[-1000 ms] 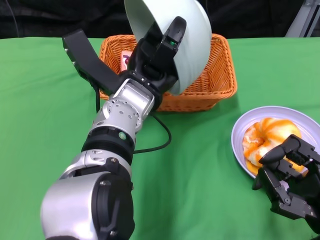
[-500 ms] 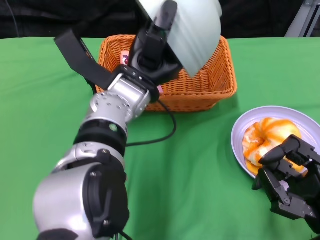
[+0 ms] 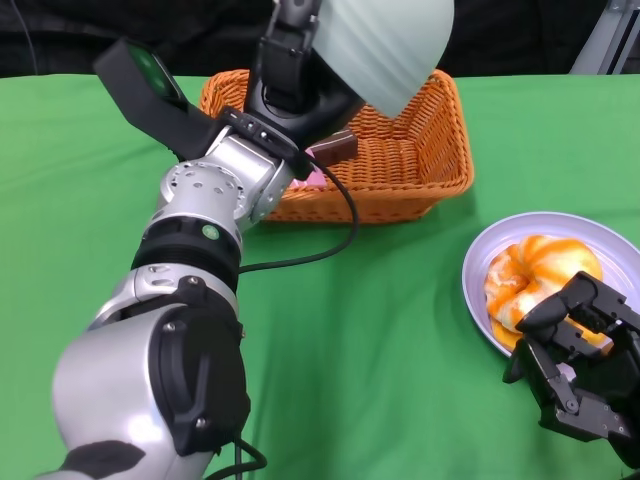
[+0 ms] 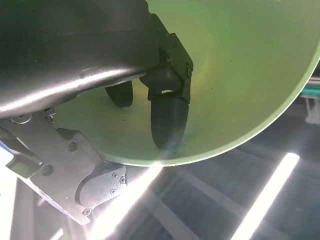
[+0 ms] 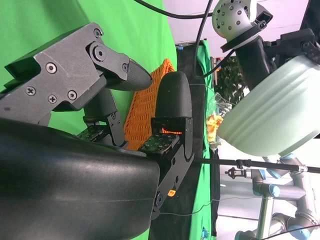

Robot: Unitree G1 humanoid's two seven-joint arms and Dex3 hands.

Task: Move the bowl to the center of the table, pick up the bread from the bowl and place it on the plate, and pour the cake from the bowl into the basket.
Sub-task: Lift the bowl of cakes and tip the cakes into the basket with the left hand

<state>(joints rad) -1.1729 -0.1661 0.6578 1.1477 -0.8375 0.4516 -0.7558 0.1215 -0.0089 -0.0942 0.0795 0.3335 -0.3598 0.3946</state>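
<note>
Bowl (image 3: pixel 385 45) is held high in the left hand (image 3: pixel 295 75), tipped over, directly above the basket (image 3: pixel 420 150) that sits under and just beyond that hand. Left wrist view shows fingers (image 4: pixel 167 120) hooked over the rim and pressed against the pale green inner wall; no cake is visible inside the bowl there. A small pink patch shows in the basket beside the left wrist, likely the cake (image 3: pixel 314 178), though mostly hidden by the arm. Judged: the pour is at or near its end.

Green table (image 3: pixel 400 330) between the two hands carries only the black cable from the left arm.

Plate (image 3: pixel 480 300) lies below the right hand (image 3: pixel 580 365), clear of it, with the bread (image 3: pixel 535 270) resting on it just ahead of the fingers. The right hand grasps nothing; its fingers are curled in loosely, partly over the near edge of the plate.

Risks from here:
- Bowl is held by a rim pinch only while inverted; any loosening would drop it onto the basket.
- Lowering the left arm could catch the basket's near wall and drag it.
- Right hand lowering carelessly could nudge the plate or bread.
</note>
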